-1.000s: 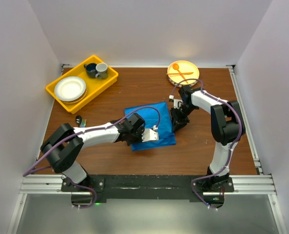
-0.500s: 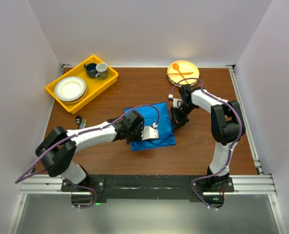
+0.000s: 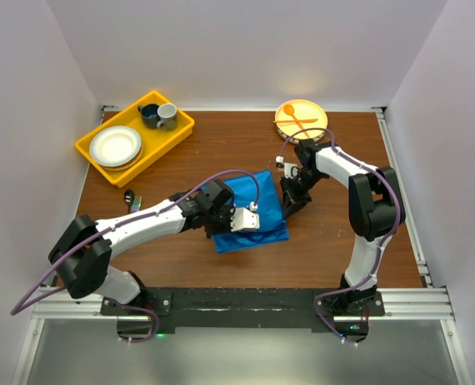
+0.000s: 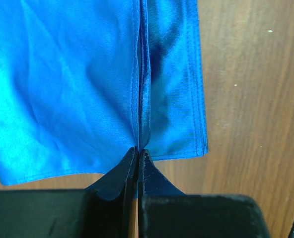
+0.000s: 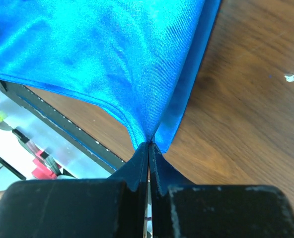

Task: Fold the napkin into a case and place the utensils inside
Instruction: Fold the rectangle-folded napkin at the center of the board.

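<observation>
The bright blue napkin (image 3: 263,196) lies partly folded at the table's middle. My left gripper (image 3: 224,216) is shut on the napkin's near-left hem; in the left wrist view the jaws (image 4: 138,150) pinch a doubled seam of the napkin (image 4: 77,84). My right gripper (image 3: 285,208) is shut on the right edge; in the right wrist view its jaws (image 5: 149,145) clamp a raised corner of the napkin (image 5: 112,54), which hangs above the wood. The metal utensils (image 3: 131,197) lie at the far left of the table, partly behind the left arm.
A yellow tray (image 3: 177,128) at the back left holds a white plate (image 3: 115,146) and two cups (image 3: 159,115). A pale yellow plate (image 3: 300,119) with an orange plastic spoon and fork sits at the back right.
Both grippers have closed on the napkin. The left gripper has moved up, lifting the napkin's left side, so the cloth looks narrower. The right arm has barely moved.
</observation>
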Robot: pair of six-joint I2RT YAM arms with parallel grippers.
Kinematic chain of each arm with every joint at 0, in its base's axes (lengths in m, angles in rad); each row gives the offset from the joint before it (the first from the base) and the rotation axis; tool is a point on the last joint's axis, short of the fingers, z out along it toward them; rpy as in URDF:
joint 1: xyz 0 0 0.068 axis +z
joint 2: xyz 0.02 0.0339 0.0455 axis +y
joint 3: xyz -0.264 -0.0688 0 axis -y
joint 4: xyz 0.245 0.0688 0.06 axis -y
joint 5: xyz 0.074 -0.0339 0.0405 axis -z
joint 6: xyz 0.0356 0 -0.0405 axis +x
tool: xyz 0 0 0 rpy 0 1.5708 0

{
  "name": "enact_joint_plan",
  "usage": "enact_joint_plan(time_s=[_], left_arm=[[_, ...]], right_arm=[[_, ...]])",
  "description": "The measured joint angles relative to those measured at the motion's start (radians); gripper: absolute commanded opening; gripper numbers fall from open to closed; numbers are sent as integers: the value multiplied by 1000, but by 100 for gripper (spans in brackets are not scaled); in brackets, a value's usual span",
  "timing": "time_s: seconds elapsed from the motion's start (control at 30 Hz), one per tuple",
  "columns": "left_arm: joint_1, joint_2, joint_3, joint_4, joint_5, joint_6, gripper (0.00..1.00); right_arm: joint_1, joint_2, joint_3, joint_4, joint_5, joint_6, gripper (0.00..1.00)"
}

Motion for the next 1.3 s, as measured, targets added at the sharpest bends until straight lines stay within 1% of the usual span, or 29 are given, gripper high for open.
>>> enact_joint_plan(time_s=[0.2,0.47,0.6,0.77,0.87,0.97,1.1,1.3], left_arm=[[-6,7,-29,13,27,-2,0],[-7,112,-90,93,10,-27,0],[2,130,-85,138,-12,-35,0],[57,163,-60,192,-36,-29,0],[80,166,-48,175,-51,-26,0],[69,162,-34,139,-60,-26,0],[45,133,-2,82,-63,-27,0],[45,71,59,8,-69,-27,0]], right_arm=[[0,5,-57,16,3,-10,0],[0,84,-70,75,29,-5,0],[0,103,-55,71,33,10,0],[-3,137,13,61,36,16,0],[-3,138,43,80,54,13,0],[-4,121,47,85,53,10,0],[-4,70,55,62,52,8,0],[-4,-23,63,25,35,7,0]])
